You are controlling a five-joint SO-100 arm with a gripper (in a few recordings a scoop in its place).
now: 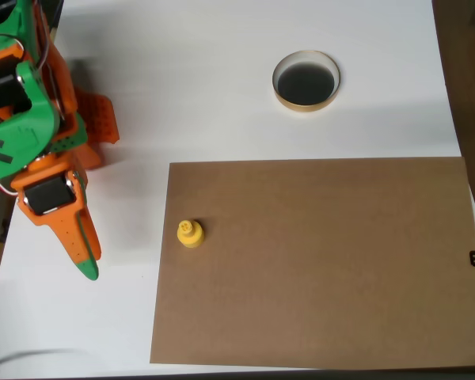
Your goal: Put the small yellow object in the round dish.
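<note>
Overhead view, as I see it | small yellow object (pixel 190 233): bright peg, round base, knob top, upright on brown sheet (pixel 324 261) | round dish (pixel 305 80): gold rim, dark inside | fingers (pixel 83 237): holding nothing, open or shut unclear.

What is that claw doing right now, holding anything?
Claw: holds nothing; open or shut cannot be told. The small yellow object stands apart on the brown sheet.

Yellow peg (pixel 190 233) smooth plastic; dish (pixel 305 104) interior glossy; brown board (pixel 324 261) matt, cardboard-like.
</note>
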